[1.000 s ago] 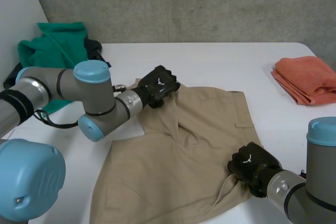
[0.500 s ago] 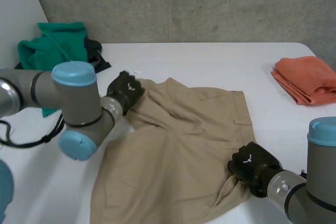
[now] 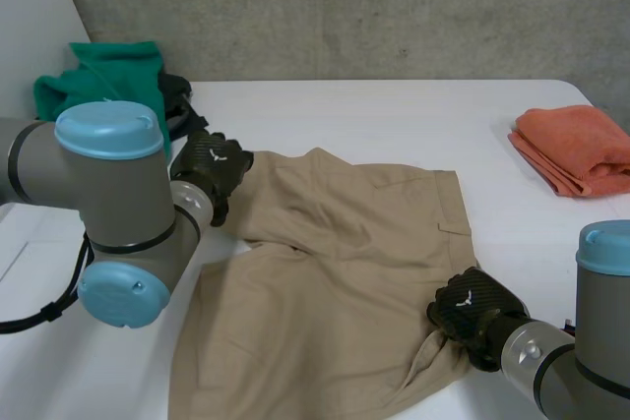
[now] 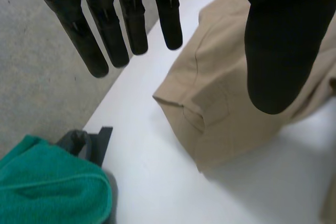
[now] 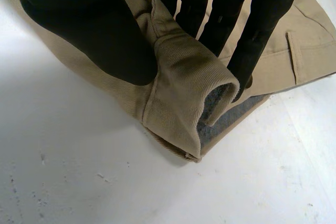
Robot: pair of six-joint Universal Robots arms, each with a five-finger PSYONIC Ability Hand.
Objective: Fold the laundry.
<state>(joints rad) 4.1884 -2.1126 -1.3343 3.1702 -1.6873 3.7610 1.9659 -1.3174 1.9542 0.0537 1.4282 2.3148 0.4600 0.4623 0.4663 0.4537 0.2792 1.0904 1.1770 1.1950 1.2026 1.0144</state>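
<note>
Left hand (image 3: pixel 212 168) has dragged the far-left corner of the tan cotton shorts (image 3: pixel 335 282) outward and let go: fingers straight, thumb apart, corner lying loose beneath. The bunched-up fold is gone, so the shorts lie flatter mid-table. Right hand (image 3: pixel 475 314) stays pinched on the near-right hem — ready to fold, I'd guess.

We see the shorts (image 3: pixel 345 272) spread on the table (image 3: pixel 394 110) between our two hands. One far corner lies at our left hand (image 3: pixel 212 169), and the near edge is pinched in our right hand (image 3: pixel 472 312). A heap of cloth (image 3: pixel 103 81) lies beyond the left hand, and a folded towel (image 3: pixel 576 150) well beyond the right.
</note>
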